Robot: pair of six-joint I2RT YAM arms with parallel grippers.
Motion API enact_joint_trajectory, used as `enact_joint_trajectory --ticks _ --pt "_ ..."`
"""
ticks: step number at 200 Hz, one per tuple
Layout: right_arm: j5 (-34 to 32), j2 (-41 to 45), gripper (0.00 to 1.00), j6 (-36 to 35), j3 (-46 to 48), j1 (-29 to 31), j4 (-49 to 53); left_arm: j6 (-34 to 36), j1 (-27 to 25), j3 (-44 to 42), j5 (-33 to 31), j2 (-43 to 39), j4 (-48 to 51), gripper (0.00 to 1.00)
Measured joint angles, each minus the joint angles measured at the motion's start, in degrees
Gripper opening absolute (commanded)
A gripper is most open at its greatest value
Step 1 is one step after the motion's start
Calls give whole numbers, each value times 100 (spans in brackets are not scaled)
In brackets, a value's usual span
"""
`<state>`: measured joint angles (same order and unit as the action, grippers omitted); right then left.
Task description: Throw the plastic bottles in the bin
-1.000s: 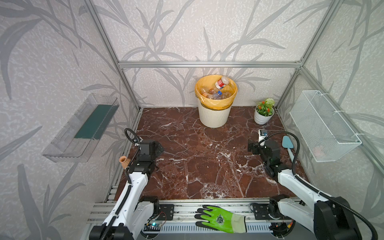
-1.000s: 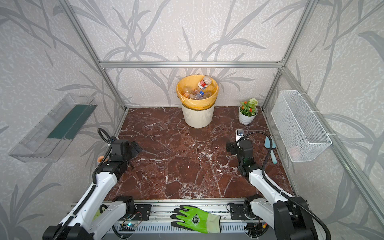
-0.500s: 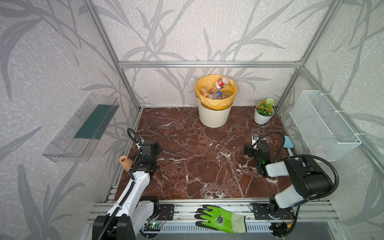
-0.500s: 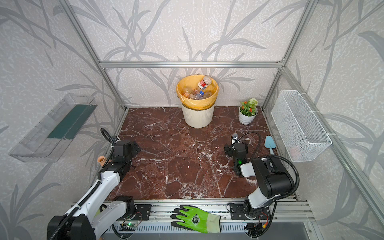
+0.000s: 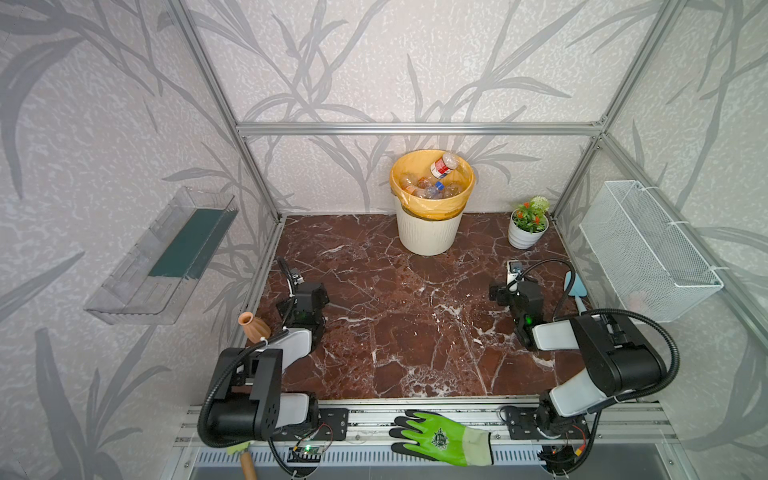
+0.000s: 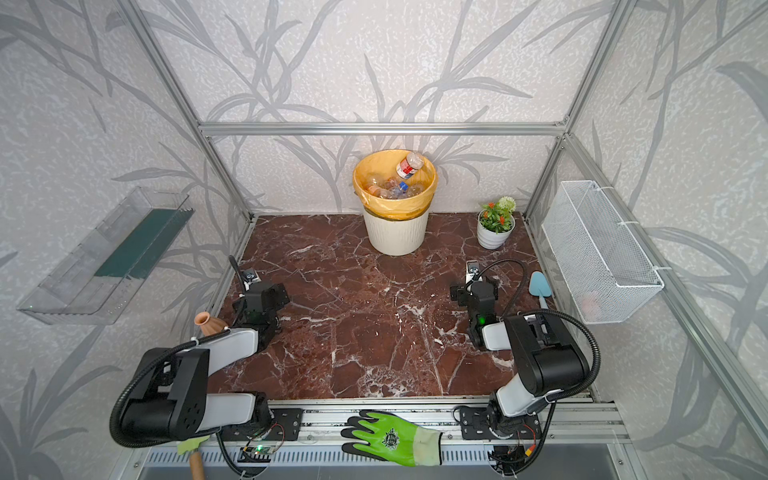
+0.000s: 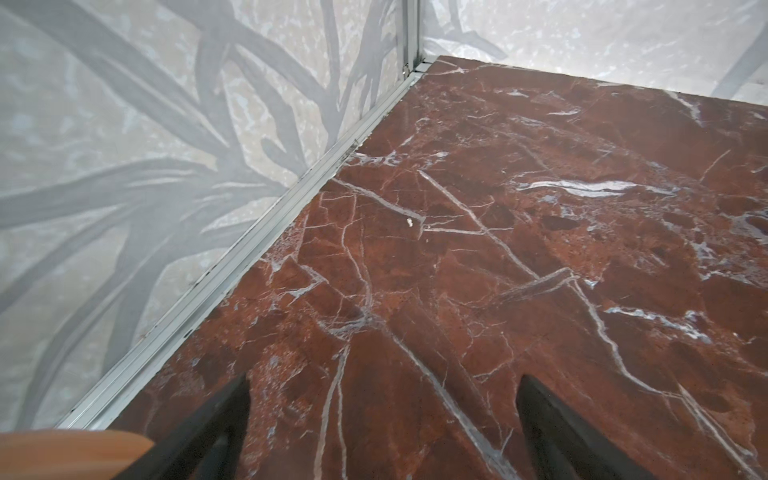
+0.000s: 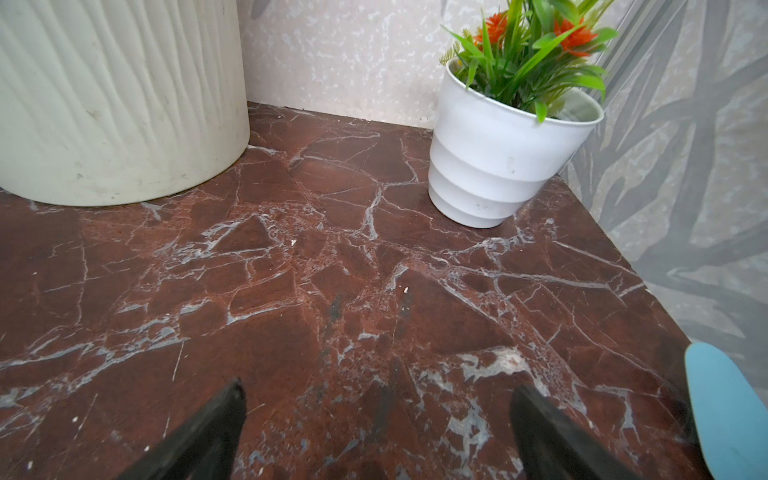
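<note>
The bin stands at the back middle of the marble tabletop, lined with a yellow-orange bag. Several plastic bottles lie inside it. One with a red label leans against the rim. In the right wrist view the bin's ribbed wall fills one corner. My left gripper sits low near the left wall, open and empty. On the right side my right gripper is low, open and empty as well. No bottle shows on the tabletop.
A white flowerpot stands at the back right, and a blue trowel lies beside the right gripper. A terracotta vase is by the left gripper. A wire basket, a clear shelf and a green glove lie outside the tabletop.
Both arms have folded back toward the front rail, with their elbows now raised near it. The grippers stayed open and low, each shifting slightly toward the middle.
</note>
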<state>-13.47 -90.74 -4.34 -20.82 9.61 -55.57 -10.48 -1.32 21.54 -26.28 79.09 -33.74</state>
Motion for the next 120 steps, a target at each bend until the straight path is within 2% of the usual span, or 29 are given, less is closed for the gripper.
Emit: enact_joint_trajectory --ticks 27,120 --pt "2 0 99 0 0 -9 -33 446 -31 -107 592 846 -1224 99" --pt "2 0 99 -2 2 -11 -76 492 33 81 791 868 -1207 99"
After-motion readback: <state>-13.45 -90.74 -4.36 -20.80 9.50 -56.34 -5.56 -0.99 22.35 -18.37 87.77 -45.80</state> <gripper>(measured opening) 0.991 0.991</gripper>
